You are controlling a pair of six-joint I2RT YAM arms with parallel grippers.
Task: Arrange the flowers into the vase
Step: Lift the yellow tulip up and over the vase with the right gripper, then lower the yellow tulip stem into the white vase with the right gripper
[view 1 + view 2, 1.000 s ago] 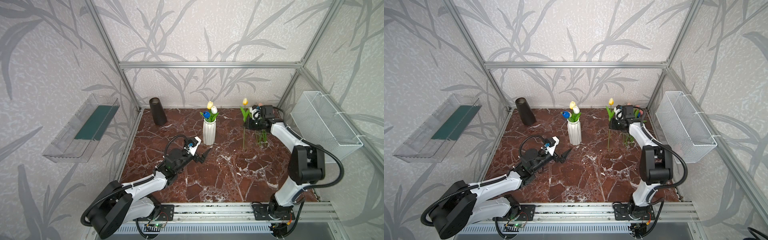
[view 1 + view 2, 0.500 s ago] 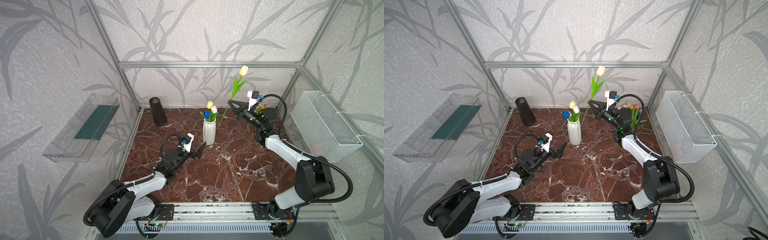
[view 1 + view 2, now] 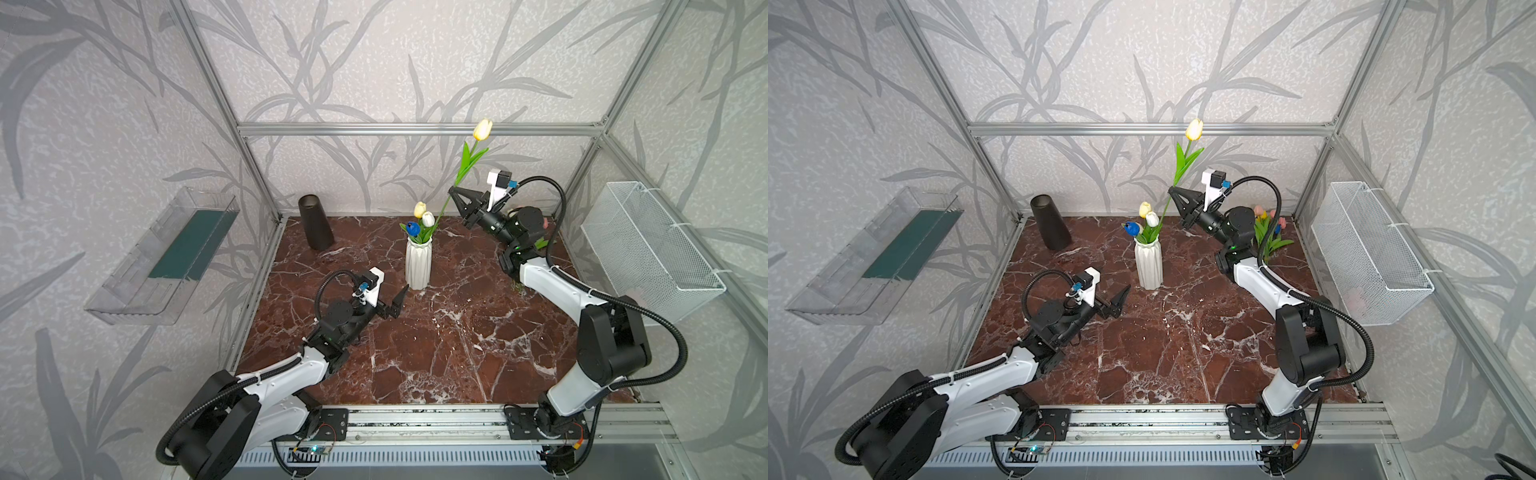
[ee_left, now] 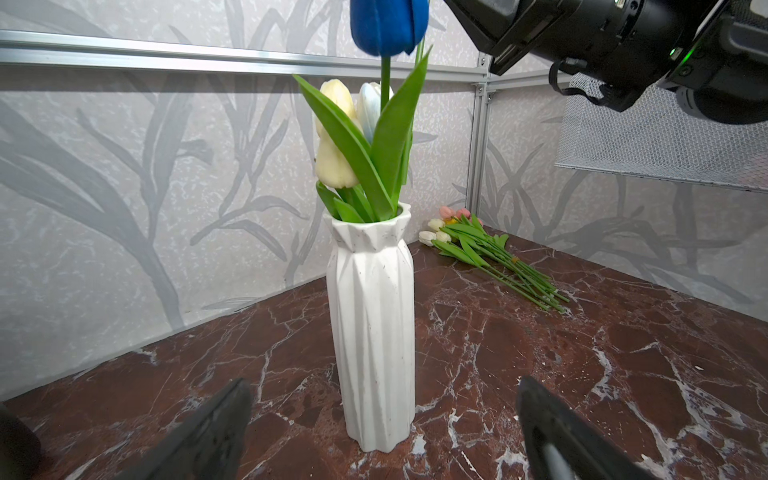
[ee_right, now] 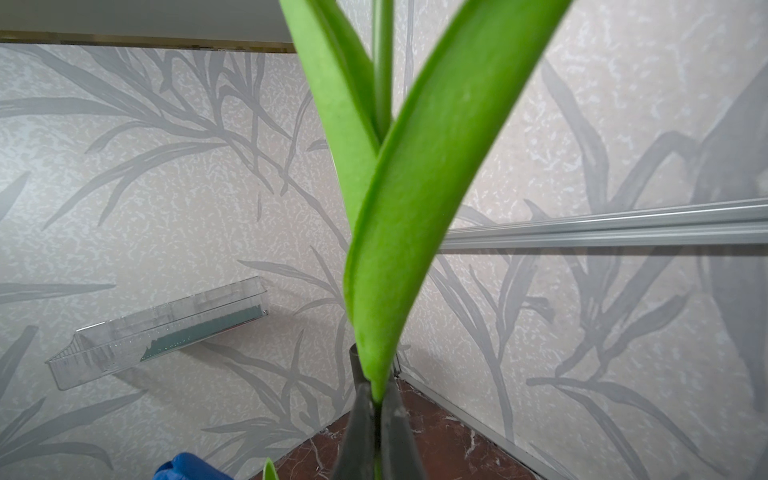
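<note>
Dark-red marble tabletop (image 3: 415, 353) lies well below the left gripper (image 3: 399, 297), jaws wide apart, just before the white vase (image 3: 417, 266) crowded with three tulips (image 3: 422, 216), beyond which the right gripper (image 3: 454, 191), pinched on a yellow tulip (image 3: 468, 160), has risen from the far flower pile (image 3: 1268, 232) since a second ago.

Pale grey walls (image 3: 374, 62) printed with darker grey leafy branches enclose a red-brown marble table (image 3: 436, 365) veined in white. Silver aluminium bars (image 3: 415, 129) frame the corners and cross the back wall. A clear plastic shelf (image 3: 137, 286) with a dark green strip inside hangs beyond the table's left edge. A white wire basket (image 3: 648, 249) hangs beyond its right edge. The light is soft and even.
</note>
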